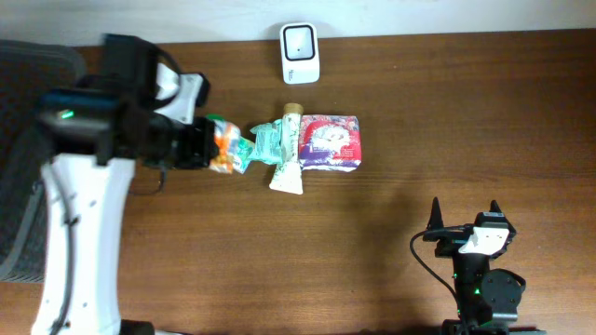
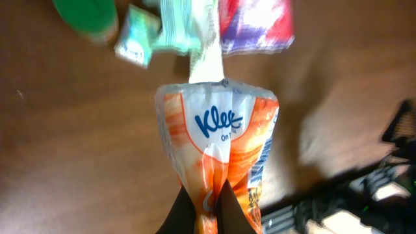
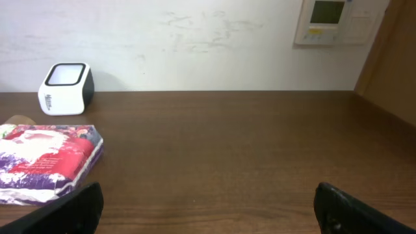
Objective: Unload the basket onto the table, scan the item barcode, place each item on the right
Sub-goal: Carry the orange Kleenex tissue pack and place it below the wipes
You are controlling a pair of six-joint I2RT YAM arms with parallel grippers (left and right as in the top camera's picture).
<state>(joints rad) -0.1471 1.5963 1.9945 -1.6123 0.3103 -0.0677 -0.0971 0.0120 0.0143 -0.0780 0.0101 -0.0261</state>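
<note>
Orange Kleenex pack [image 2: 218, 130] looks lifted off the table, w/ left gripper [image 2: 207, 207] clamped on its crimped end, prob. so the printed faces are free to show a barcode. Pack sticks straight out past the fingertips, just beside the green and white packet. Scanner [image 1: 300, 42] sits well apart by the far edge. Right gripper [image 1: 464, 221] is spread wide, empty, near the front.

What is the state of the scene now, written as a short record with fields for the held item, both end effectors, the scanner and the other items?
held item: orange Kleenex tissue pack, pinched at one end
left end effector: shut on the tissue pack
right end effector: open, empty, away from the items
scanner: white, near the wall-side table edge
other items: purple packet and green and white packet, side by side
barcode: not visible in any view
</note>
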